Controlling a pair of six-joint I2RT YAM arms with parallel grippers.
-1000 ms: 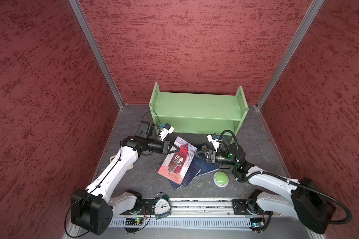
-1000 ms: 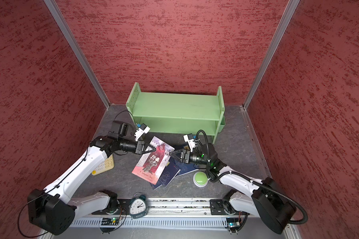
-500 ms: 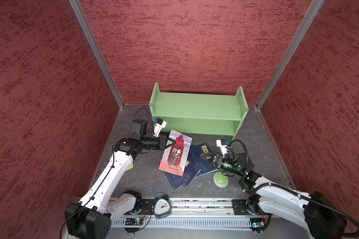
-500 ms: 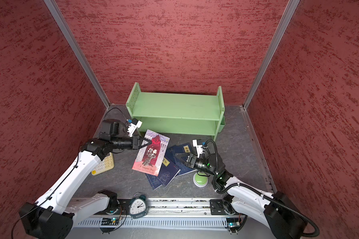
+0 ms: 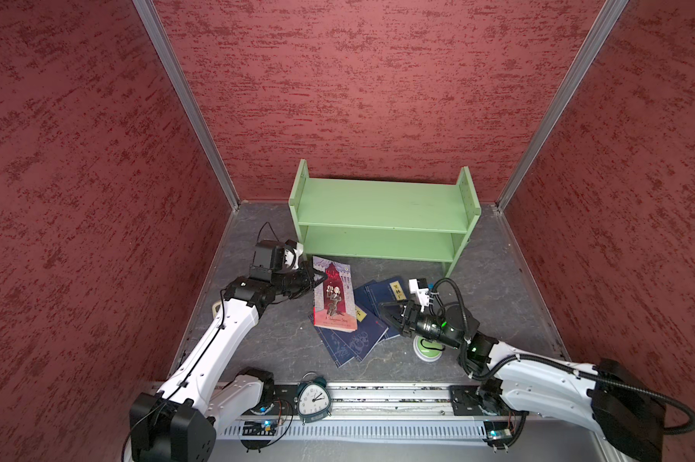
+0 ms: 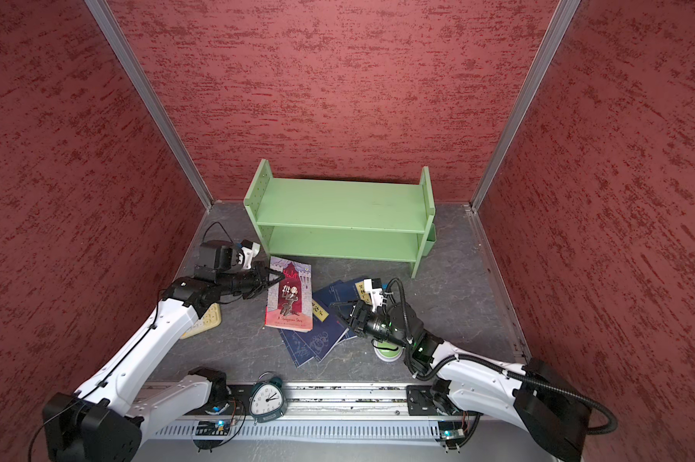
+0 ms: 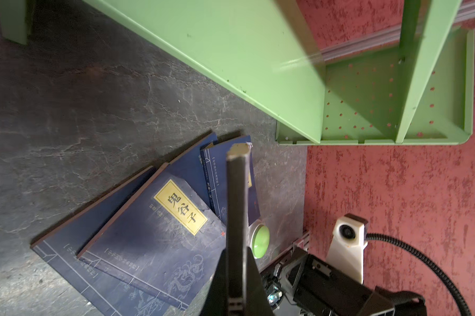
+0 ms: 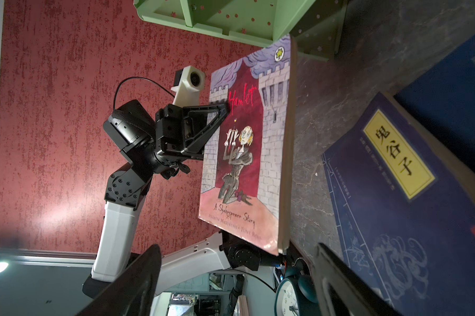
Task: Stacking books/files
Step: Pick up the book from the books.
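The left pincer (image 5: 321, 277) is clamping the Hamlet book (image 5: 334, 298) by the long edge nearest its own arm, close to the corner pointing at the shelf (image 5: 382, 208). The book is hanging clear of the bench (image 5: 274, 344) and tilting, so its cover is facing up and toward the right arm. The right wrist view is showing that cover (image 8: 244, 150) almost square on. The book's long axis is running from the shelf toward the robot's base, and the book is reaching away from the left pincer toward the middle of the bench.

The navy books (image 5: 360, 340) are lying flat in a loose fan, partly under the raised book's near end and spreading beyond it toward the right arm. The pile is therefore sitting below and slightly past the held book, on the side away from the left pincer.

The right pincer (image 5: 390, 316) is standing wide open and empty, just beside the fan's far edge and above the green button (image 5: 428, 352), so it is the nearer one to the navy books. Lowering the Hamlet book onto the fan is probably calling for a short shift toward the right arm, turning the long axis to match the pile.
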